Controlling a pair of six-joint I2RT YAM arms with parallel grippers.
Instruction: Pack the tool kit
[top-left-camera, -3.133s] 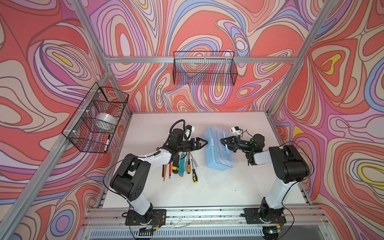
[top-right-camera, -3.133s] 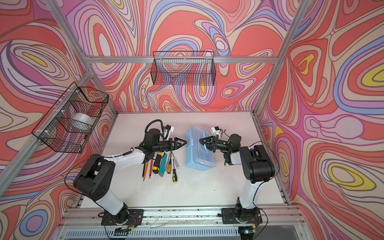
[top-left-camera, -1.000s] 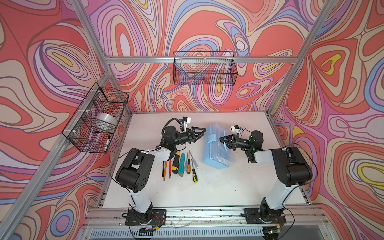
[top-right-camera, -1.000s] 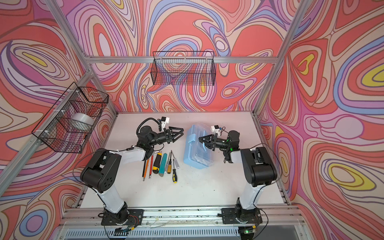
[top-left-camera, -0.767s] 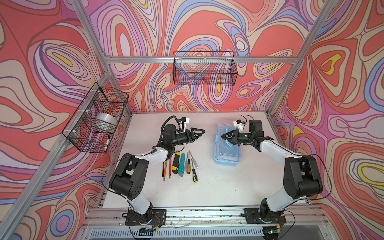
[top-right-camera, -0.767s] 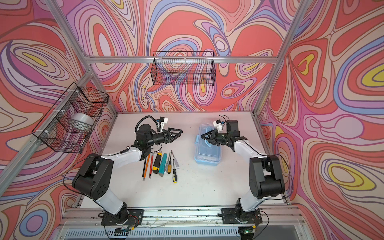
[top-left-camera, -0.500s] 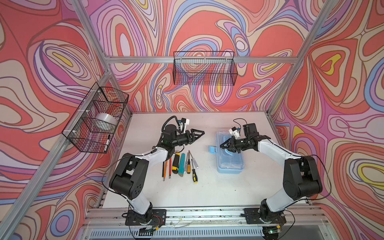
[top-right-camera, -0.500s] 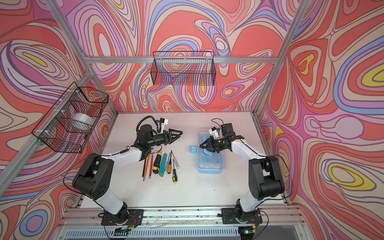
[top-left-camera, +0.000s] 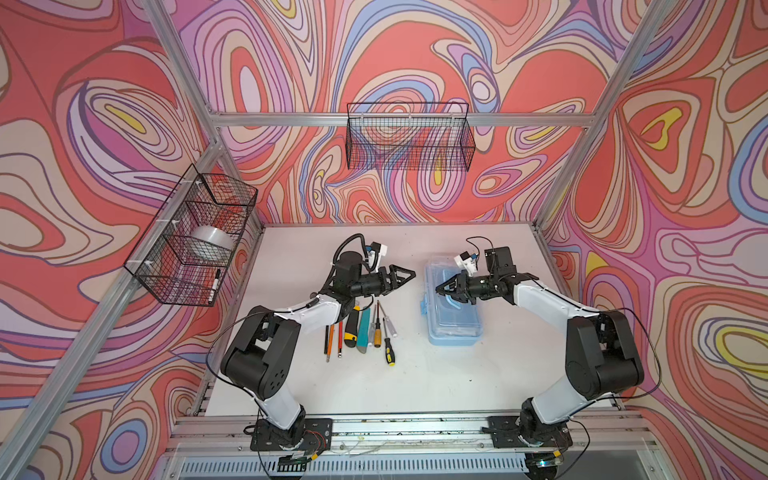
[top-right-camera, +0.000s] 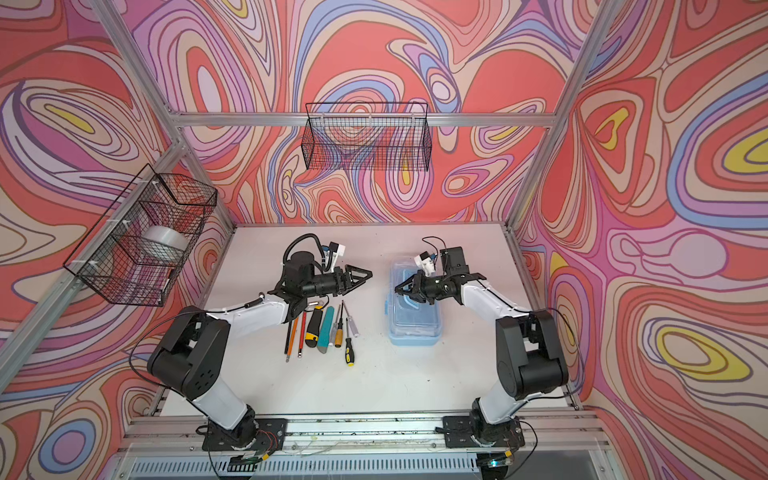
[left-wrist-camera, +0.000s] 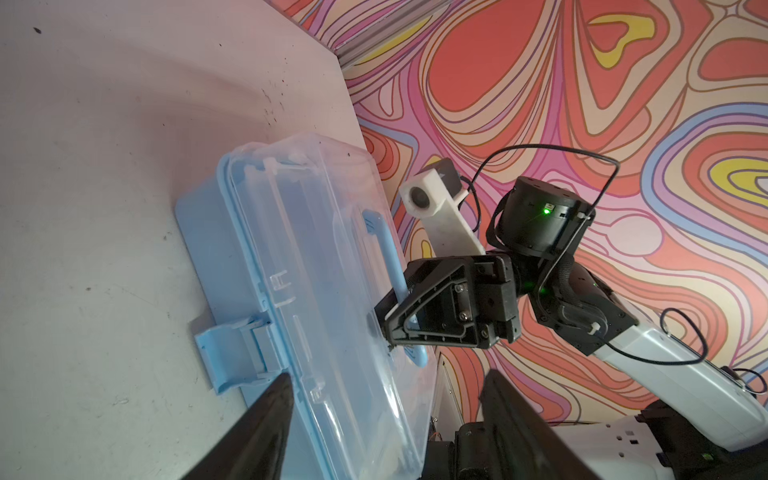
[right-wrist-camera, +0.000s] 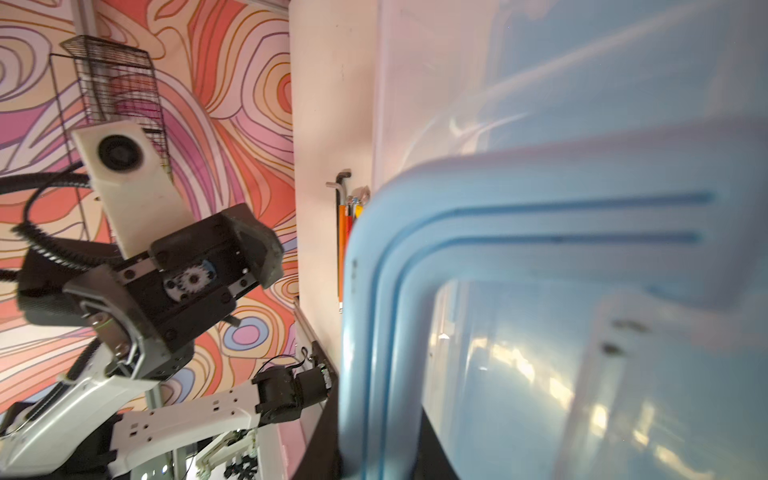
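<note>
The tool kit box (top-left-camera: 453, 322) (top-right-camera: 415, 328), light blue with a clear lid, lies flat on the white table, right of centre. My right gripper (top-left-camera: 442, 289) (top-right-camera: 401, 287) (right-wrist-camera: 374, 449) is shut on its blue handle (right-wrist-camera: 519, 216) (left-wrist-camera: 388, 266). My left gripper (top-left-camera: 405, 277) (top-right-camera: 362, 277) (left-wrist-camera: 386, 415) hangs open and holds nothing, a little left of the box and facing its latch (left-wrist-camera: 232, 357). Below it lie hex keys (top-left-camera: 332, 338), two utility knives (top-left-camera: 352, 328) and screwdrivers (top-left-camera: 388, 351) in a row.
An empty black wire basket (top-left-camera: 409, 141) hangs on the back wall. Another wire basket (top-left-camera: 195, 245) on the left wall holds a tape roll (top-left-camera: 208, 241) and a marker (top-left-camera: 215, 284). Aluminium frame posts border the table.
The right gripper has turned the box by its handle, so it now lies flat with its long side running front to back. The left gripper stayed open, nearly still.
</note>
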